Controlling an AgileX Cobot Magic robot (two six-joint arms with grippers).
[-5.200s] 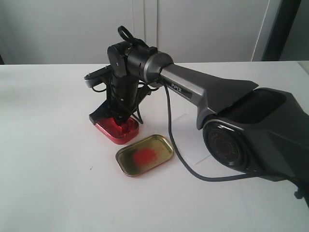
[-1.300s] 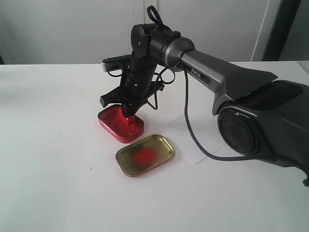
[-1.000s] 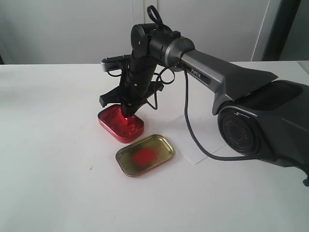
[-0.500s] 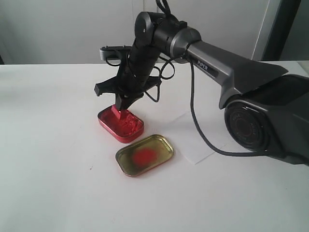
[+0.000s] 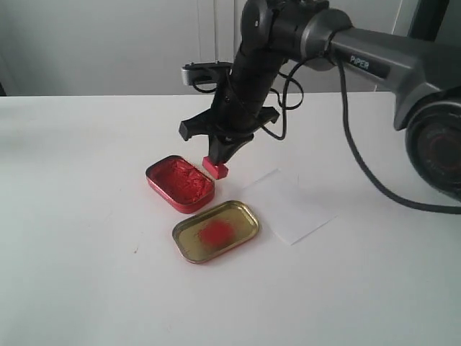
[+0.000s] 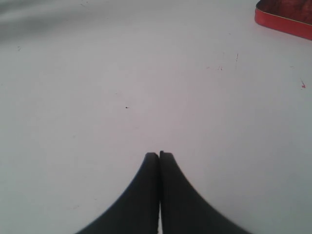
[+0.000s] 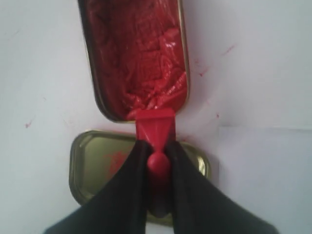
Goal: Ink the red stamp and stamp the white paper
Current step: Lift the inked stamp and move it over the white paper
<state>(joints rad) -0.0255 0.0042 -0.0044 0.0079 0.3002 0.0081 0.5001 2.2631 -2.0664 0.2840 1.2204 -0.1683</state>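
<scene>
Red stamp (image 5: 215,168) raised off tin (image 5: 167,196), in right gripper (image 5: 220,154)

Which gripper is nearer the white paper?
Right. The right gripper, holding the red stamp, hangs beside the white paper; the left gripper is well away from the ink tin.

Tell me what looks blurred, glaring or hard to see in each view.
Exterior view: sharp, but the white paper barely stands out from the table. Left wrist view: the left gripper is a soft-edged black shape. Right wrist view: the right gripper and red stamp are blurred; the ink tin glints.
</scene>
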